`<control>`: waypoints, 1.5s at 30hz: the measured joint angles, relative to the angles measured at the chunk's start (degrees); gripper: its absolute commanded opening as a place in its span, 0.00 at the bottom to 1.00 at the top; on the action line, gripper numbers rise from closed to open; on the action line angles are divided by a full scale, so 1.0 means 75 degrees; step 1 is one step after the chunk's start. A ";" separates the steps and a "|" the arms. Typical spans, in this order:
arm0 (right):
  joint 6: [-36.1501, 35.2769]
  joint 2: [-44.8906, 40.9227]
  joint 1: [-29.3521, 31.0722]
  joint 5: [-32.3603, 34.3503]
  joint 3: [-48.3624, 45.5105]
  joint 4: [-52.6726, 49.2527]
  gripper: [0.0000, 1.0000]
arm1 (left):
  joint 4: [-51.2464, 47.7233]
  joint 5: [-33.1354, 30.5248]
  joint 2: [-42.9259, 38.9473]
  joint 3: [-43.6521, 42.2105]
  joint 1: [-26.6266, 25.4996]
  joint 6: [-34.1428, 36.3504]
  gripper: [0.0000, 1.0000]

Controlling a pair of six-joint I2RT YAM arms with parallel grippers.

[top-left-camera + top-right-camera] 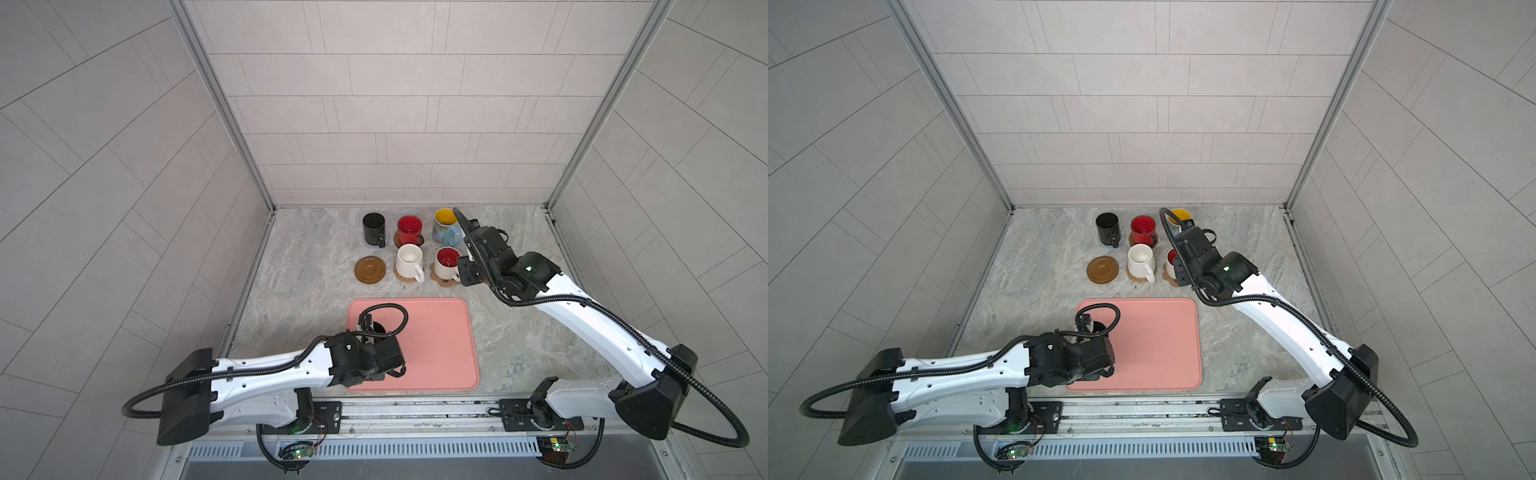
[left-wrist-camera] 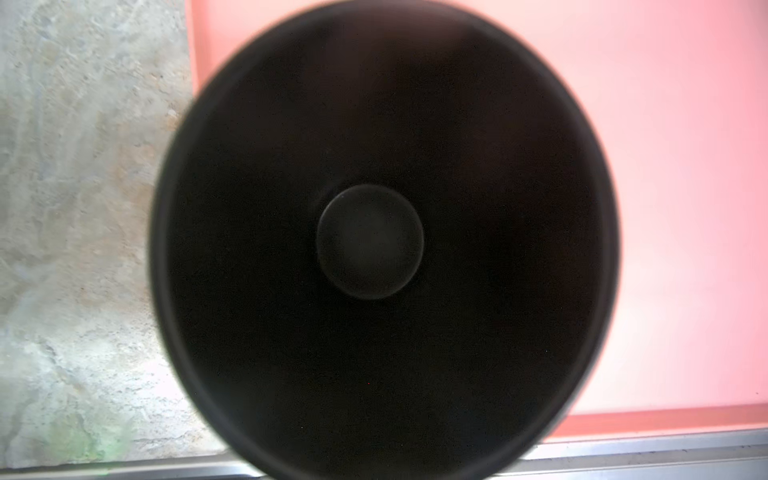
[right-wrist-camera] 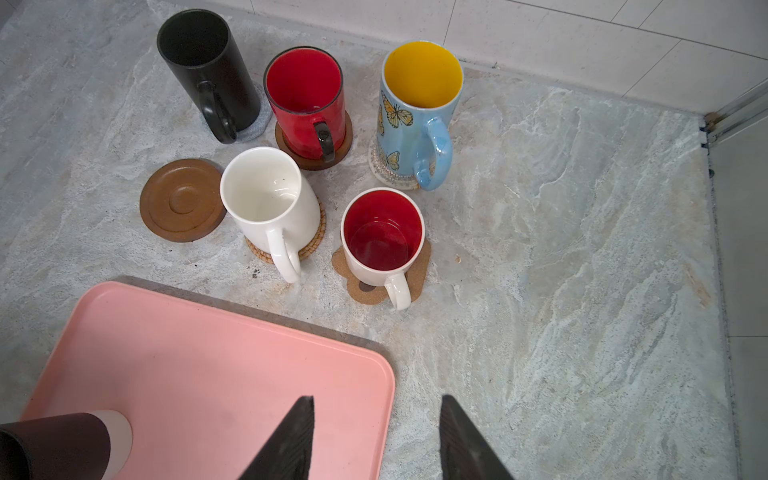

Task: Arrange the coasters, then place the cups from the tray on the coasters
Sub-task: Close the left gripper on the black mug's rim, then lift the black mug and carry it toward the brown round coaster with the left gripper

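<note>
Cups: one black cup (image 2: 374,241) stands on the left part of the tray (image 1: 436,345). The left tool (image 1: 368,324) is clenched at it, though the grip itself is hidden. Beyond, on the bench (image 1: 307,257), a brown disc coaster (image 1: 370,270) lies bare beside five cups (image 1: 409,259) seated on coasters (image 3: 361,286). Rightmost, the right tool (image 3: 377,399) hangs released and empty.
</note>
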 measured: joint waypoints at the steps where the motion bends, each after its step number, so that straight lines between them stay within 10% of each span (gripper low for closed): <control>1: 0.0009 0.0000 0.0000 0.0000 0.0000 0.0000 0.51 | 0.0020 -0.0023 0.0015 0.0006 0.0000 0.0044 0.16; 33: 0.0335 -0.0012 -0.0006 -0.0070 -0.0248 -0.0003 0.51 | 0.0233 -0.1594 -0.0641 0.0009 0.0012 0.0393 0.11; 45: 0.0399 -0.0230 -0.0006 -0.0096 -0.0417 -0.0003 0.51 | 0.0452 -0.1877 -0.0478 0.0219 0.1003 0.0708 0.11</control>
